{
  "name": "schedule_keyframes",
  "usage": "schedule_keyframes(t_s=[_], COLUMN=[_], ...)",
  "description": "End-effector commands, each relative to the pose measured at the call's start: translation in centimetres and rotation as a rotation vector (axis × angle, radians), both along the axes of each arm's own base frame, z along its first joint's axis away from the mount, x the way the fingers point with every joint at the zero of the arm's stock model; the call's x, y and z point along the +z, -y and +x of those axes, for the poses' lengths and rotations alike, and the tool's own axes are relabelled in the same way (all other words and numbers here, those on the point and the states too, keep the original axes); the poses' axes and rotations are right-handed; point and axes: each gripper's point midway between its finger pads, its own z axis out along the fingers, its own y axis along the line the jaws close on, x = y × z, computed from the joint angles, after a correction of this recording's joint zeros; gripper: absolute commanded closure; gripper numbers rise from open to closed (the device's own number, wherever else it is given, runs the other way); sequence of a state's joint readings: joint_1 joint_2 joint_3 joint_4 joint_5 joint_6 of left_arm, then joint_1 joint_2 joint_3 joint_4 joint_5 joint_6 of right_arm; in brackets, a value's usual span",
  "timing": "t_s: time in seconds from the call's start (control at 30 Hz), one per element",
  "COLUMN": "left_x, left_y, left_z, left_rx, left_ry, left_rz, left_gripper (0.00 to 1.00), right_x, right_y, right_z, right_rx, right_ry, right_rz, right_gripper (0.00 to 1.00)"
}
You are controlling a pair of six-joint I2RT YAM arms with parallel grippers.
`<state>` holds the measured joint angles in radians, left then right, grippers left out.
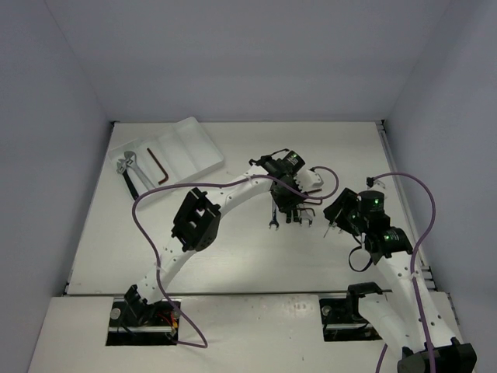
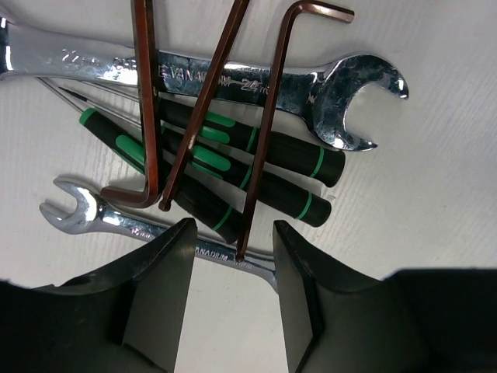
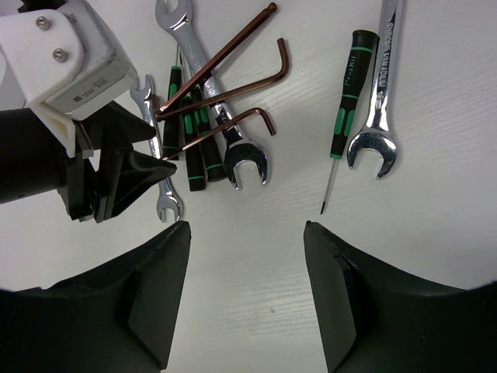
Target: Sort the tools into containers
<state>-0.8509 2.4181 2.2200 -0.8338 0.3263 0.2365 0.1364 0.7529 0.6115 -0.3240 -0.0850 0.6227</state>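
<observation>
A pile of tools lies mid-table: a big silver wrench [image 2: 225,78], black screwdrivers with green marks [image 2: 256,167], three brown hex keys and a small wrench [image 2: 81,210]. My left gripper [image 2: 233,249] hangs low over the pile with its jaws open. The tip of one hex key [image 2: 266,136] lies between the fingertips, touching neither. My right gripper [image 3: 247,233] stands open over bare table just right of the pile. A lone screwdriver [image 3: 347,101] and another wrench [image 3: 383,78] lie ahead of it. The white tray [image 1: 198,136] at back left holds two adjustable wrenches [image 1: 126,165] and a hex key [image 1: 161,167].
Grey walls close in the white table on three sides. The left arm [image 1: 194,221] stretches diagonally from its base to the pile, its purple cable looping alongside. The two grippers sit close together near the table's middle.
</observation>
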Motion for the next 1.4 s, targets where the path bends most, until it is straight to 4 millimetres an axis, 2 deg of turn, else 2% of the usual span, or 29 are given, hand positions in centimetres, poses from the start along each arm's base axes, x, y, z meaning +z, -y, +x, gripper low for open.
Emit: schedule_keyframes(t_s=[0.0, 0.13, 0.17, 0.23, 0.27, 0.43, 0.77, 0.9, 1.0, 1.03, 1.07, 1.1, 1.17, 1.2, 1.23, 1.27, 1.3, 1.33, 1.37], left_x=[2.3, 1.4, 1.4, 2.0, 2.5, 5.3, 7.5, 9.6, 11.6, 13.3, 12.3, 12.8, 14.4, 14.4, 13.7, 14.2, 14.7, 14.1, 13.4], left_y=[1.1, 1.0, 1.0, 0.9, 0.9, 0.5, -0.7, -1.7, -4.3, -6.2, -6.4, -9.1, -12.2, -14.4, -16.5, -18.6, -20.1, -21.6, -24.9], left_z=[0.3, 0.6, 0.7, 1.0, 1.1, 1.1, -1.0, -0.3, 1.6, 3.1, 3.1, 4.7, 6.2, 7.6, 8.0, 9.0, 9.5, 9.5, 10.4], left_rx=[0.000, 0.009, 0.012, 0.020, 0.021, 0.023, 0.012, 0.070, 0.192, 0.277, 0.281, 0.382, 0.527, 0.611, 0.686, 0.780, 0.856, 0.921, 1.049], left_ry=[0.031, 0.033, 0.035, 0.054, 0.063, 0.102, 0.052, 0.087, 0.111, 0.128, 0.124, 0.143, 0.167, 0.197, 0.202, 0.234, 0.253, 0.251, 0.283], left_rz=[-0.050, -0.031, -0.029, -0.030, -0.036, -0.063, -0.109, -0.152, -0.223, -0.259, -0.254, -0.268, -0.310, -0.307, -0.290, -0.293, -0.302, -0.291, -0.255], left_gripper=[0.61, 0.66, 0.73, 0.86, 0.89, 1.00, 1.00, 1.00, 1.00, 1.00, 1.00, 1.00, 1.00, 1.00, 1.00, 1.00, 1.00, 1.00, 1.00], right_x=[0.1, 0.0, 0.0, 0.2, 0.2, 0.2, 0.3, 1.0, 1.6, 2.0, 2.1, 2.4, 2.7, 2.7, 2.7, 2.8, 2.8, 2.8, 3.0], right_y=[0.5, 0.5, 0.6, 0.6, 0.6, 0.6, 0.6, 0.6, 0.7, 0.8, 0.8, 0.9, 0.9, 1.0, 1.0, 1.1, 1.1, 1.1, 1.2], right_z=[0.1, -0.1, -0.1, -0.2, -0.2, -0.2, -0.2, -0.1, 0.0, 0.2, 0.2, 0.3, 0.5, 0.6, 0.7, 0.7, 0.8, 0.8, 0.9], right_rx=[-0.034, -0.033, -0.034, -0.036, -0.035, -0.033, -0.027, -0.029, -0.032, -0.035, -0.036, -0.038, -0.038, -0.038, -0.037, -0.036, -0.034, -0.036, -0.039], right_ry=[0.015, 0.012, 0.013, 0.015, 0.017, 0.014, 0.015, 0.035, 0.050, 0.061, 0.062, 0.070, 0.074, 0.073, 0.071, 0.071, 0.071, 0.071, 0.073], right_rz=[-0.005, -0.004, -0.005, -0.007, -0.008, -0.011, -0.012, -0.009, -0.011, -0.015, -0.015, -0.019, -0.025, -0.030, -0.036, -0.041, -0.043, -0.044, -0.047], right_gripper=[0.43, 0.43, 0.43, 0.43, 0.43, 0.43, 0.43, 0.43, 0.43, 0.43, 0.43, 0.43, 0.43, 0.42, 0.42, 0.42, 0.42, 0.42, 0.42])
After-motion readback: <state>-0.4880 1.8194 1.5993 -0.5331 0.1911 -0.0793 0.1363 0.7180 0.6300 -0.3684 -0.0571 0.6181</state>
